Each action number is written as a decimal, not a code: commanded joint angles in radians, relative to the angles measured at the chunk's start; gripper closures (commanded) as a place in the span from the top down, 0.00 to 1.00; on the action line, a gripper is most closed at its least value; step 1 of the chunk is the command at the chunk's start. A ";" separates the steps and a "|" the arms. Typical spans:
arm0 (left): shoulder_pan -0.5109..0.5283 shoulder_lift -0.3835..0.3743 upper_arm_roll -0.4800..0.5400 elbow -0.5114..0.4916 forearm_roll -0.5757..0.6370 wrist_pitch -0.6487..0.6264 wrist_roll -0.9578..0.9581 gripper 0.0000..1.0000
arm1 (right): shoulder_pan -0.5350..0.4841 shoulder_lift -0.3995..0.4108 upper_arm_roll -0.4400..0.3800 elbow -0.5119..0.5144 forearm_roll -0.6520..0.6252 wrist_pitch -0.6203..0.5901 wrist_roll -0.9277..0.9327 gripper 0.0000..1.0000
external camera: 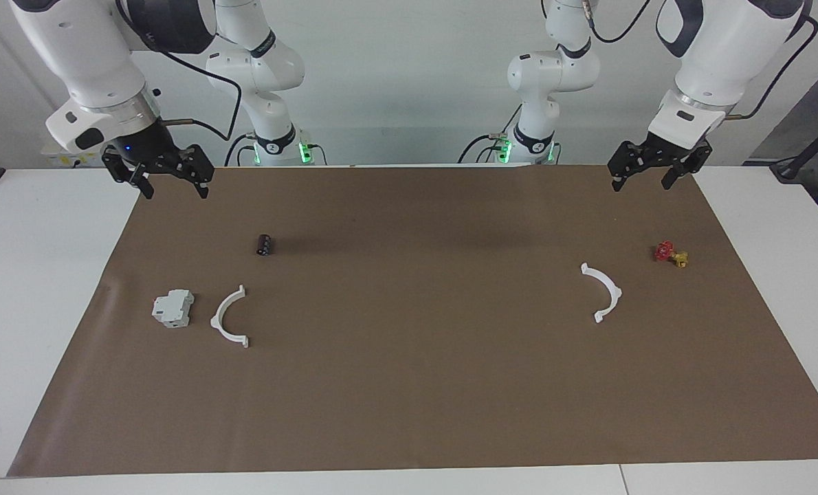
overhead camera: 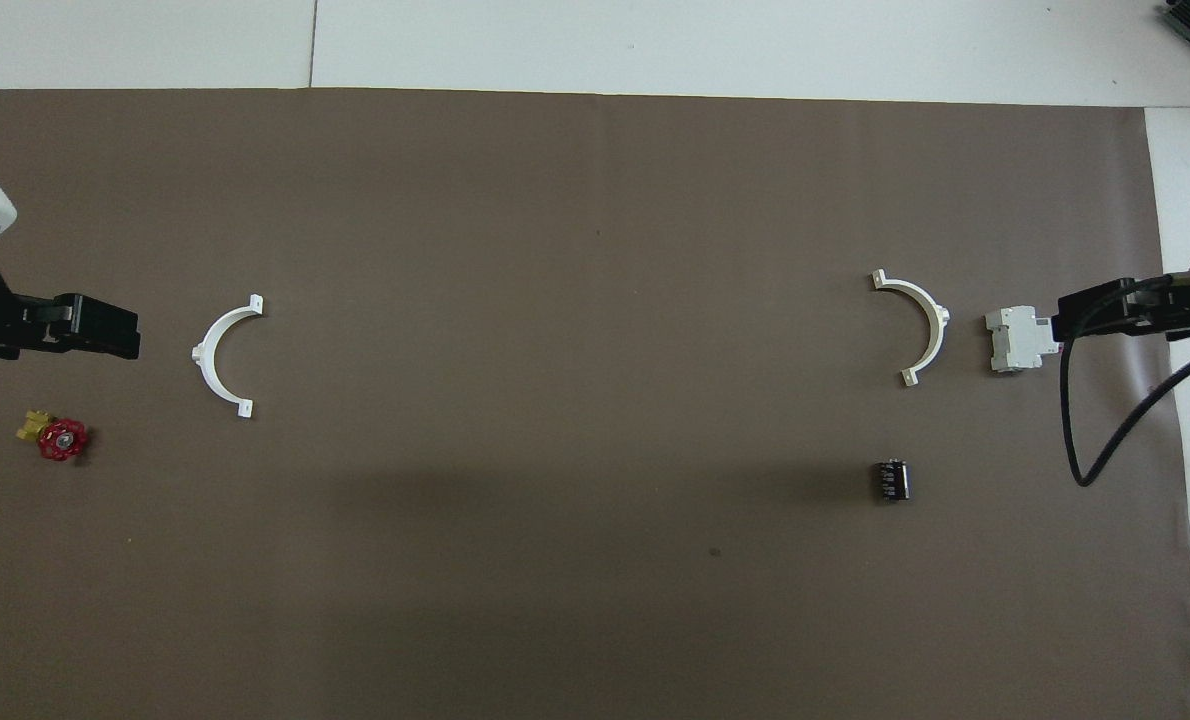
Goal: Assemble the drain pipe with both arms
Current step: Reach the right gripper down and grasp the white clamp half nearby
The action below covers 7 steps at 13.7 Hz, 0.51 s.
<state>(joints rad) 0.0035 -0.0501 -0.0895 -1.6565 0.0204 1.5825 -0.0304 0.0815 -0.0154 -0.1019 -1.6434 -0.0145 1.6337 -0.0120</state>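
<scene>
My left gripper (external camera: 643,180) and my right gripper (external camera: 173,185) both hang with fingers spread wide and holding nothing above the brown mat (external camera: 409,385), on which the two drain pipe halves (external camera: 229,317) (external camera: 605,293) lie well apart, one beside the grey block (external camera: 173,307).

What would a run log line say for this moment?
left gripper: open, raised | right gripper: open, raised | half-rings: apart on mat | assembly: not begun
</scene>
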 commanded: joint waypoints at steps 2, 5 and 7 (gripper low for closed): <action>0.013 -0.030 -0.006 -0.036 -0.016 0.019 0.012 1.00 | -0.016 -0.051 0.005 -0.191 0.005 0.177 -0.095 1.00; 0.013 -0.030 -0.006 -0.036 -0.016 0.019 0.012 1.00 | -0.022 0.044 0.005 -0.308 0.036 0.443 -0.233 1.00; 0.013 -0.030 -0.006 -0.036 -0.016 0.019 0.012 1.00 | -0.034 0.153 0.005 -0.312 0.083 0.558 -0.342 1.00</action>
<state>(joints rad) 0.0036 -0.0500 -0.0895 -1.6565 0.0204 1.5825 -0.0304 0.0715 0.0504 -0.1024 -1.9457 0.0237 2.0949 -0.2489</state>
